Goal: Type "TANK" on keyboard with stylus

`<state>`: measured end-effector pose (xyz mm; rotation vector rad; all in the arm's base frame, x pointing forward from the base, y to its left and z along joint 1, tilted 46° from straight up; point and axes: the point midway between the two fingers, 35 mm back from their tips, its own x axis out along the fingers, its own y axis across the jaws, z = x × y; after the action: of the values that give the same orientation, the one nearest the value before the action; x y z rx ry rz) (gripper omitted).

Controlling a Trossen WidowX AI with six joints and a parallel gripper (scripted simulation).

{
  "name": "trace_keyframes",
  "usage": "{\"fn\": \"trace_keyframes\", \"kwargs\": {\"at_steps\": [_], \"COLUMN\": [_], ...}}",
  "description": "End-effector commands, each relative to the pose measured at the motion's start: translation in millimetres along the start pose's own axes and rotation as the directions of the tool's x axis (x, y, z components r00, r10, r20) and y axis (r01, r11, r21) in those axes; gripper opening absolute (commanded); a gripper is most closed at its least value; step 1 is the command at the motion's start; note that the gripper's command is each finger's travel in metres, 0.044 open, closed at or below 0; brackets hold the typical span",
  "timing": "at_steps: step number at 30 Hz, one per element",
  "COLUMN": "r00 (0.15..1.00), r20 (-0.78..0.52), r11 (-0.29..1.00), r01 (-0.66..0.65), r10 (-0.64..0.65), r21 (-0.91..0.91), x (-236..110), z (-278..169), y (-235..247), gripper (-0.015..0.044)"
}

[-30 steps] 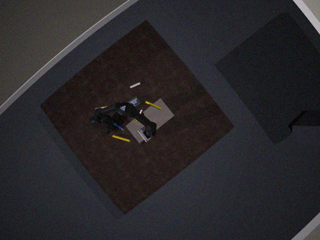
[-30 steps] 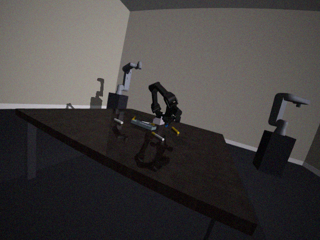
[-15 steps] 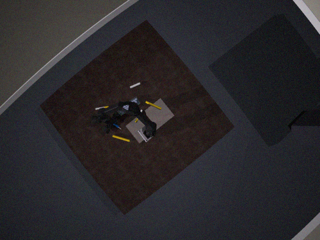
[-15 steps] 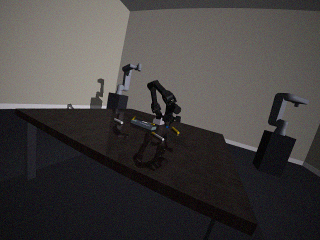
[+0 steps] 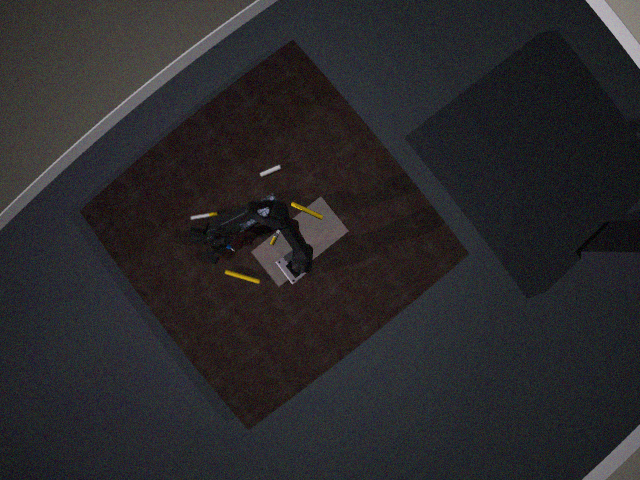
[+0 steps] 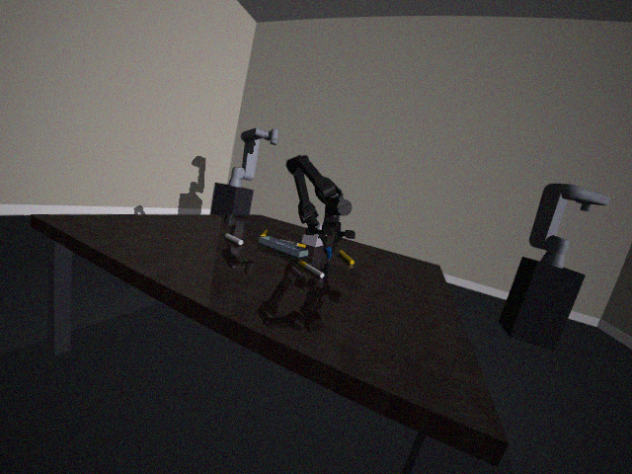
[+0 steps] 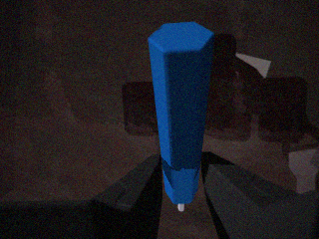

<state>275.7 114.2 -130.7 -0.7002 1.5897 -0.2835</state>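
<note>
My gripper (image 5: 224, 248) (image 6: 329, 246) (image 7: 180, 161) is shut on the blue hexagonal stylus (image 5: 230, 248) (image 6: 328, 252) (image 7: 181, 100). In the wrist view the blunt end faces the camera and the thin pale tip points away, past the fingers. In the exterior view the stylus hangs roughly upright below the fingers, low over the desk; whether its tip touches anything cannot be told. The keyboard (image 6: 282, 247) appears as a long grey-blue slab left of the gripper in the exterior view. The arm seems to hide most of it in the top view. No key letters are readable.
A white cylinder (image 5: 270, 170) (image 6: 234, 239), a white-and-yellow one (image 5: 203, 215) (image 6: 311, 269) and yellow ones (image 5: 242, 276) (image 5: 307, 210) (image 6: 347, 257) lie around the arm. A pale flat rectangle (image 5: 325, 227) lies beside the arm's base. The dark desk (image 5: 310, 330) (image 6: 387, 316) carries everything.
</note>
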Motion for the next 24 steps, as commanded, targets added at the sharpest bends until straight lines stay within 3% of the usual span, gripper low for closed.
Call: {"fn": "trace_keyframes", "kwargs": {"at_steps": [1,12,24], "r00": [0.997,0.953,0.851], "r20": [0.079,0.301,0.517], "r11": [1.0,1.0,0.996], "r01": [0.003,0.022,0.07], "r10": [-0.003,-0.025,-0.088], "r21": [-0.008,0.013,0.055], "x": [-2,-12,-33], "z": [6,19,27], "y": [-4,-21,-44], "gripper": [0.0,0.0,0.0]}}
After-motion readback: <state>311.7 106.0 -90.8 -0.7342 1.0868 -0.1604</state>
